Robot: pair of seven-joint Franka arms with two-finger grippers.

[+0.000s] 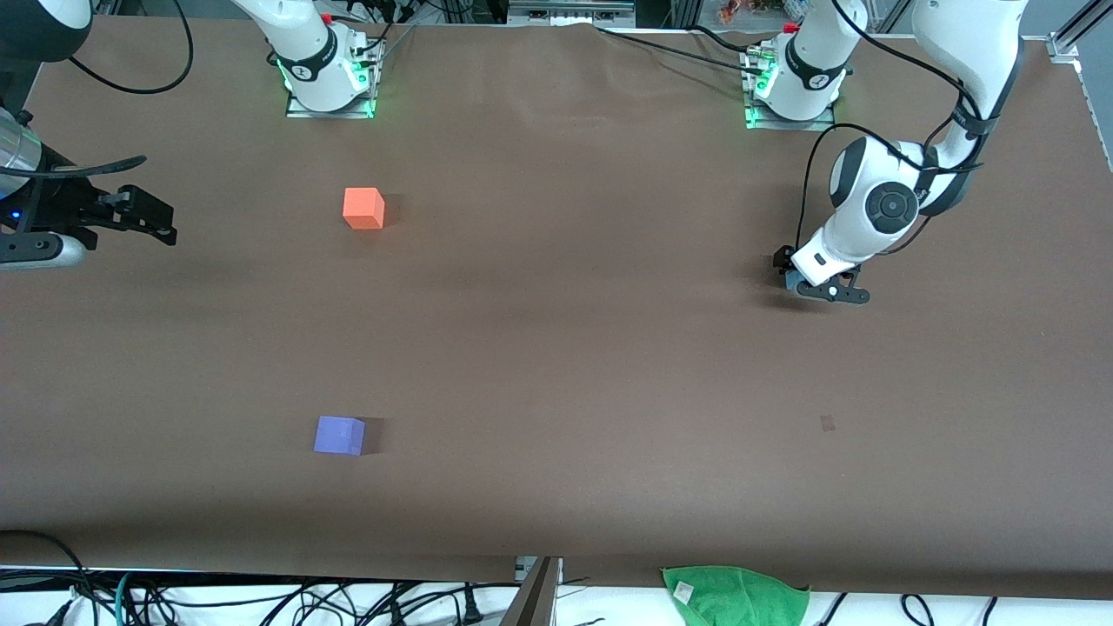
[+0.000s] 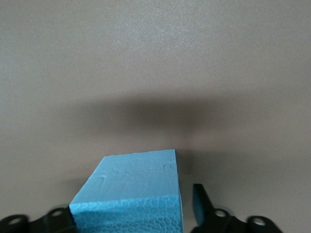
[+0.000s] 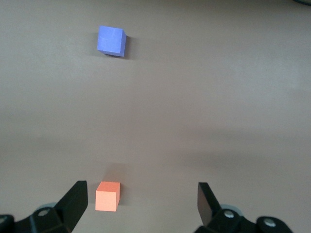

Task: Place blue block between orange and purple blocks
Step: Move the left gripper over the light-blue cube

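The brown table (image 1: 556, 348) carries two blocks toward the right arm's end: the orange block (image 1: 363, 209) nearer the bases and the purple block (image 1: 339, 435) nearer the front camera, well apart with bare surface between them. The right gripper (image 1: 130, 217) waits raised at its own end, jaws wide and empty, looking down on both. The left gripper (image 1: 822, 283) is down at the table toward the left arm's end, and its wrist view shows the blue block (image 2: 131, 194) sitting between the fingers (image 2: 200, 199); one finger is just beside a face with a sliver of gap showing, so whether the jaws have a firm hold cannot be told. The likely trouble is a grip that is off-centre or not tight, so the cube could twist or slip when lifted. It looks like light sky-blue foam, pebbled on one face, smoother with shallow dents on top, edges crisp.
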